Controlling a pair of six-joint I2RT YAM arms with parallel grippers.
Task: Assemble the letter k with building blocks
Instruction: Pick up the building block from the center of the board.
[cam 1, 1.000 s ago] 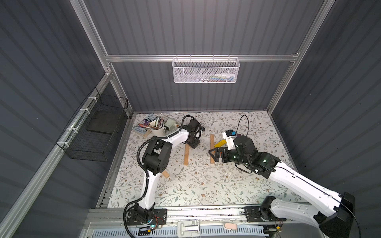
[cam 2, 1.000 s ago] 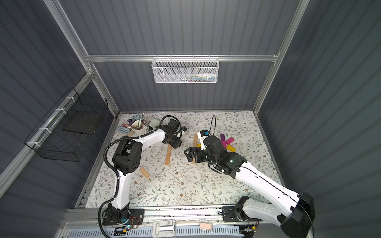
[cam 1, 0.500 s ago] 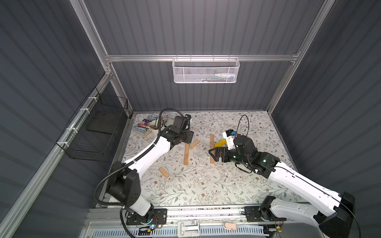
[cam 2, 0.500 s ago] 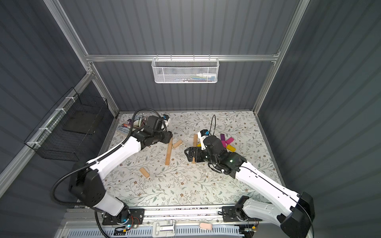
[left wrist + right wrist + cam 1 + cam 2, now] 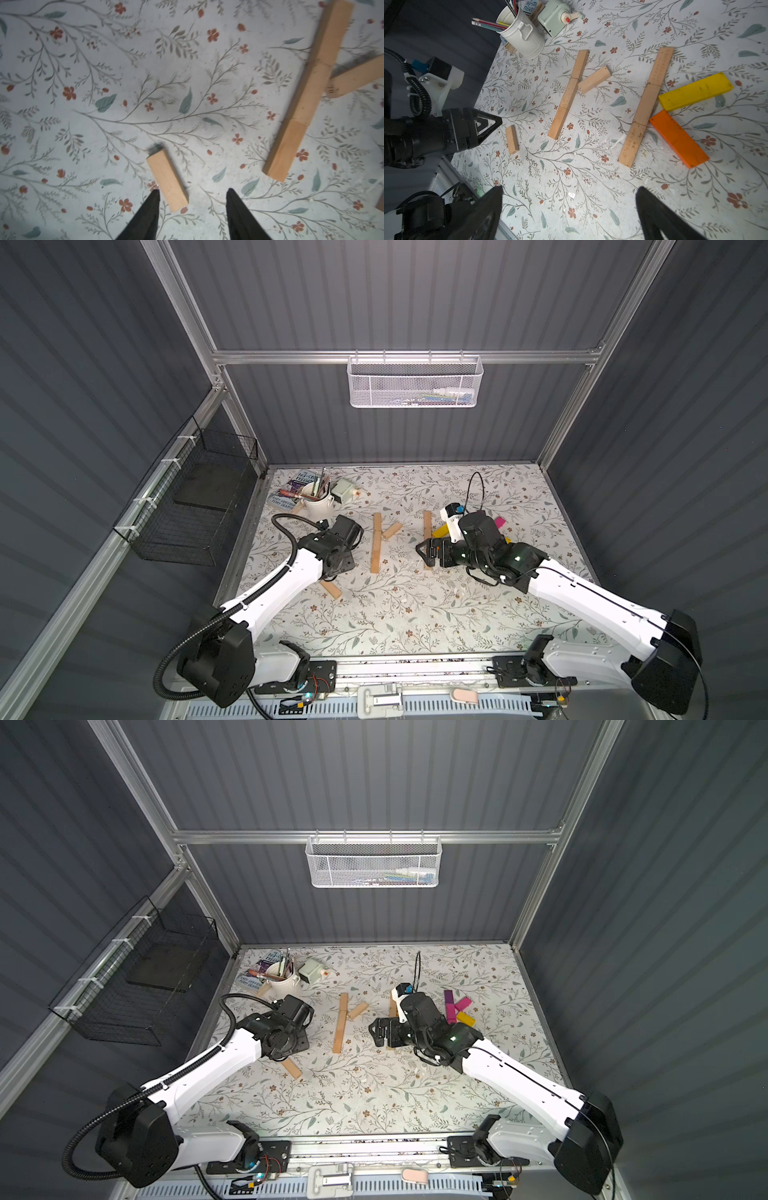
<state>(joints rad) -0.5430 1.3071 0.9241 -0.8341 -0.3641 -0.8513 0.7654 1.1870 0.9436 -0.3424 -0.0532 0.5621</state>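
- my left gripper [image 5: 192, 191] is spread and holds nothing. the loose tan block [image 5: 167, 179] lies flat on the table [image 5: 83, 124], my fingers [image 5: 149, 214] still well above it.
- my right gripper [image 5: 570, 188] is spread wide, empty, hanging over bare table.
- done, as i judge it: the tan stem [image 5: 566, 97], three blocks end to end, with the upper arm block [image 5: 594, 82] slanting off its middle.
- left to do: the lower arm. the loose block looks meant for it. it lies near the stem's low end but apart.
- beside it, a second stem [image 5: 645, 106] with the yellow block [image 5: 695, 91] and the orange block [image 5: 679, 139] slanting off already reads as a k.
- only the right wrist view shows that second k whole. in both top views my right arm covers most of it.
- a top view alone shows the pink block [image 5: 462, 1004] and the purple block [image 5: 448, 998], unused, beyond my right arm.
- both wrist views show how my fingers stand to the loose block.
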